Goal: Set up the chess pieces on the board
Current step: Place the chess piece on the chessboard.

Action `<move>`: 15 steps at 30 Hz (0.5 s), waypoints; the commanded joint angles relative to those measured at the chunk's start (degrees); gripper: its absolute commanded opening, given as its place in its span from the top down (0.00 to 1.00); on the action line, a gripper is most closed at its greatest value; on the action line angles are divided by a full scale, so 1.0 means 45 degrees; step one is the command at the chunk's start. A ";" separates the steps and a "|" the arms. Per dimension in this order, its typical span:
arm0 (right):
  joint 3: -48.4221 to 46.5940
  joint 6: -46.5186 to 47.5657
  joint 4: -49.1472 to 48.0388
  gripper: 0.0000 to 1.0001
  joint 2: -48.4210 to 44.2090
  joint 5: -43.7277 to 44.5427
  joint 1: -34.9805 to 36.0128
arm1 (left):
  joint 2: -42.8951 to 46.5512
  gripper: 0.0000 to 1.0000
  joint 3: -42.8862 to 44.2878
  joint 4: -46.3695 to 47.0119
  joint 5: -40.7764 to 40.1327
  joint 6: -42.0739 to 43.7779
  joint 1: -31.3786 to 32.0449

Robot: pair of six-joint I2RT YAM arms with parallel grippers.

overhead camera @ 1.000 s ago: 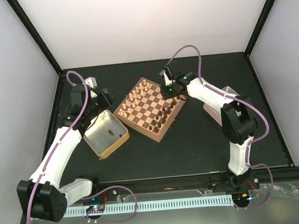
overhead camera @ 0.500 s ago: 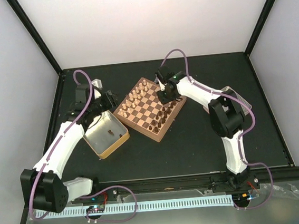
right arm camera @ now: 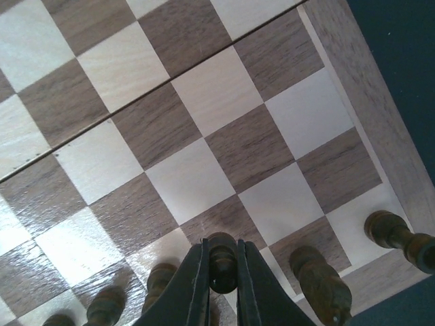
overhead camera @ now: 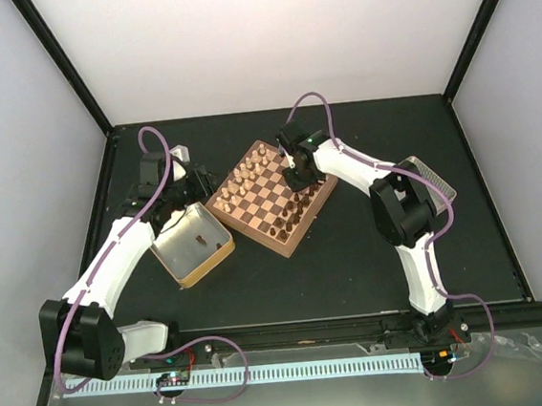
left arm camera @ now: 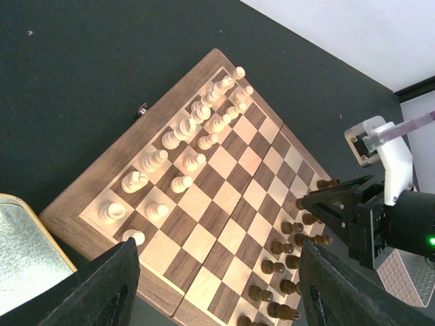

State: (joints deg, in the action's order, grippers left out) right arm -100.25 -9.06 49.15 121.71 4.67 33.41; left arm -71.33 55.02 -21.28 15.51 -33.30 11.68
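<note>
Brown piece (right arm camera: 221, 268) in right end effector (right arm camera: 221, 255) shifted leftward.

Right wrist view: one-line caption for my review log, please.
Right gripper pinching a dark chess piece over the board, other dark pieces standing near its rim.

On my right wrist camera, the fingers (right arm camera: 194, 278) of the right gripper (right arm camera: 221, 266) cover all but the top of the dark piece (right arm camera: 221, 246) pinched between them. Just left of them, more dark chessmen (right arm camera: 109, 304) are blurred and run off the bottom edge. The board (right arm camera: 353, 88) is cut by every edge. On the left wrist camera, my left gripper (left arm camera: 217, 272) shows only two blurred finger shapes. The tray (left arm camera: 24, 251) beside its left finger is clipped. From overhead, those chessmen are too small to tell rank.
</note>
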 commanded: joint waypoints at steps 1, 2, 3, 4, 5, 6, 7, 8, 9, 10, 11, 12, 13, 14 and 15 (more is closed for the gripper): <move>-0.0421 0.0219 0.0396 0.92 0.0369 0.0381 0.0057 | -0.0050 0.34 0.0468 -0.0230 0.0265 -0.0120 -0.0076; -0.0463 0.0222 0.0425 0.92 0.0416 0.0368 0.0061 | -0.0048 0.34 0.0468 -0.0244 0.0265 -0.0125 -0.0077; -0.0517 0.0229 0.0468 0.92 0.0478 0.0359 0.0057 | -0.0047 0.34 0.0470 -0.0236 0.0265 -0.0120 -0.0074; -0.0557 0.0228 0.0510 0.91 0.0542 0.0356 0.0066 | -0.0047 0.34 0.0468 -0.0250 0.0265 -0.0120 -0.0076; -0.0599 0.0235 0.0530 0.91 0.0596 0.0365 0.0058 | -0.0047 0.34 0.0472 -0.0264 0.0265 -0.0130 -0.0077; -0.0622 0.0250 0.0542 0.91 0.0640 0.0354 0.0056 | -0.0031 0.34 0.0454 -0.0244 0.0258 -0.0123 -0.0067; -0.0632 0.0250 0.0539 0.90 0.0667 0.0341 0.0071 | -0.0038 0.34 0.0458 -0.0266 0.0264 -0.0120 -0.0063; -0.0643 0.0288 0.0543 0.89 0.0700 0.0349 0.0058 | -0.0039 0.34 0.0449 -0.0286 0.0265 -0.0120 -0.0075; -0.0666 0.0316 0.0544 0.89 0.0723 0.0350 0.0059 | -0.0029 0.34 0.0448 -0.0283 0.0265 -0.0120 -0.0076; -0.0688 0.0319 0.0544 0.88 0.0741 0.0359 0.0057 | -0.0028 0.34 0.0433 -0.0275 0.0265 -0.0122 -0.0077; -0.0706 0.0317 0.0544 0.86 0.0760 0.0383 0.0056 | -0.0028 0.34 0.0444 -0.0275 0.0262 -0.0120 -0.0067; -0.0742 0.0314 0.0568 0.84 0.0775 0.0415 0.0056 | -0.0028 0.34 0.0450 -0.0272 0.0265 -0.0127 -0.0075; -0.0776 0.0317 0.0596 0.83 0.0789 0.0441 0.0076 | -0.0038 0.34 0.0448 -0.0290 0.0257 -0.0130 -0.0074; -0.0802 0.0314 0.0626 0.81 0.0795 0.0442 0.0073 | -0.0041 0.34 0.0451 -0.0293 0.0252 -0.0121 -0.0076; -0.0825 0.0317 0.0649 0.80 0.0772 0.0478 0.0078 | -0.0034 0.34 0.0458 -0.0291 0.0258 -0.0130 -0.0059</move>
State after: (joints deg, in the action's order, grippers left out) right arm -102.17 -8.14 51.11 123.98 5.50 33.41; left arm -71.33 55.02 -21.50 15.77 -33.45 11.68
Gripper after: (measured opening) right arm 0.180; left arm 0.661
